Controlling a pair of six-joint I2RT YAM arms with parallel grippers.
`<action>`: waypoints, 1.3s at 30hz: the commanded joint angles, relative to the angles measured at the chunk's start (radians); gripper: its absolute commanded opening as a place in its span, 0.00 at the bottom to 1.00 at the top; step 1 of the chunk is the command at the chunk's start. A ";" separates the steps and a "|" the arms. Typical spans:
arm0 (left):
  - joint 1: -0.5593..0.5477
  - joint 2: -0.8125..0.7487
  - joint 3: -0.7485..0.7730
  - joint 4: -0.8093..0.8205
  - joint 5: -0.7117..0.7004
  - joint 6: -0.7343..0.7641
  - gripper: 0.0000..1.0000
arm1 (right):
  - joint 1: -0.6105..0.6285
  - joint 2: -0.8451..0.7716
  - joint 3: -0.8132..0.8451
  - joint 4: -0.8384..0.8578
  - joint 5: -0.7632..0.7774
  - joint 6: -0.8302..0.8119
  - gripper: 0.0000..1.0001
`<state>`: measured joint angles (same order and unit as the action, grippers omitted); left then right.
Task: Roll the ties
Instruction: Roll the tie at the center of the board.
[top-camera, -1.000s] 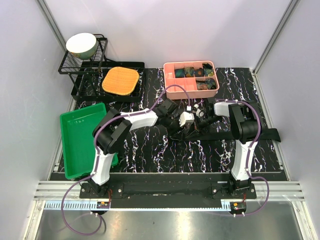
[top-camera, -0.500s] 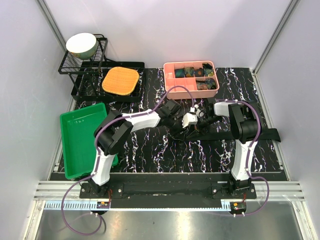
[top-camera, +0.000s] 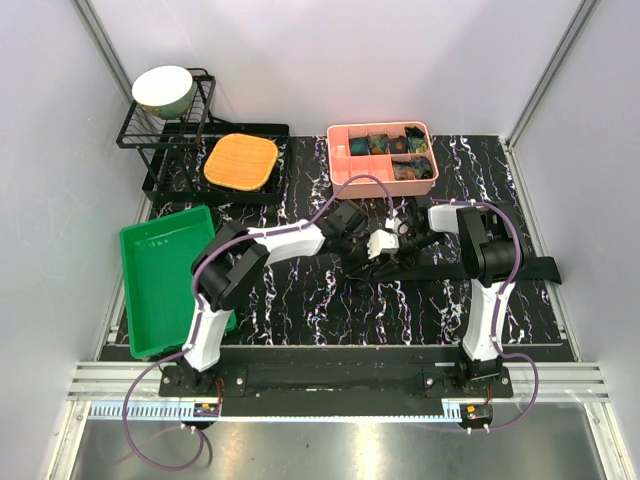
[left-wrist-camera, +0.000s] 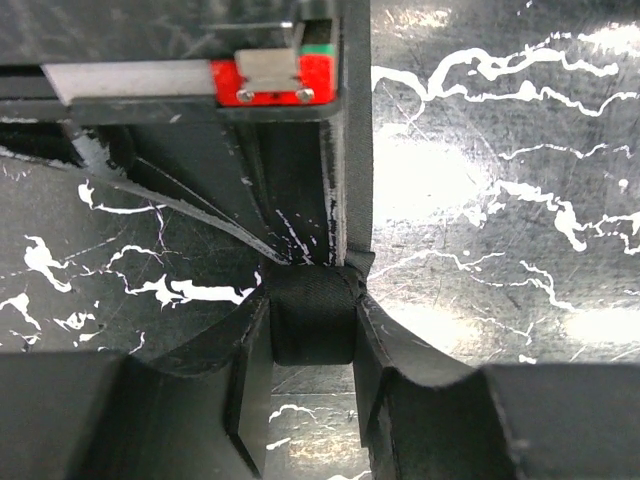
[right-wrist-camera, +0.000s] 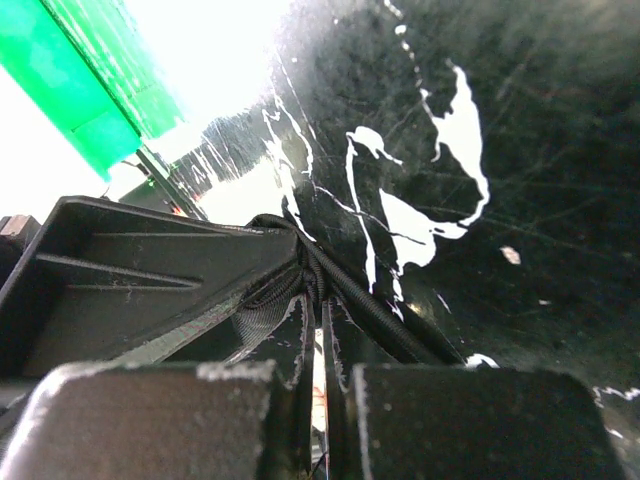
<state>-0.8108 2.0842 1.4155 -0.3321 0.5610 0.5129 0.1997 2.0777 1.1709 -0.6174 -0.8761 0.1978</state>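
Since last frame left gripper (left-wrist-camera: 312, 345) slid toward 3 o'clock, clamped on the tie (left-wrist-camera: 311, 305) at its rolled end, mat (top-camera: 300, 290) centre; right gripper (right-wrist-camera: 315, 330) pinches it alongside, likely for tension; tail runs to 3 o'clock.

Black tie (left-wrist-camera: 312, 320), black tabletop (top-camera: 320, 300) veined white, green tray (top-camera: 150, 290), pink box (top-camera: 334, 155), orange mat (top-camera: 241, 162), pale green bowl (top-camera: 163, 88).

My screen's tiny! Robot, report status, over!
Left gripper shut on tie, rolled end. Right gripper shut on same tie. Tail lies flat across table. Nothing blocking.
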 joint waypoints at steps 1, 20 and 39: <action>-0.028 0.039 -0.032 -0.122 -0.111 0.091 0.27 | 0.007 0.027 -0.031 0.079 0.095 -0.032 0.01; -0.036 0.059 0.011 -0.329 -0.246 0.124 0.19 | -0.085 -0.070 0.015 -0.061 -0.096 -0.066 0.36; -0.053 0.080 0.031 -0.360 -0.282 0.115 0.19 | 0.009 -0.050 -0.011 0.059 -0.132 0.015 0.38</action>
<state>-0.8616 2.0777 1.4830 -0.5446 0.3592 0.6353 0.1921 2.0617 1.1664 -0.5938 -1.0122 0.1993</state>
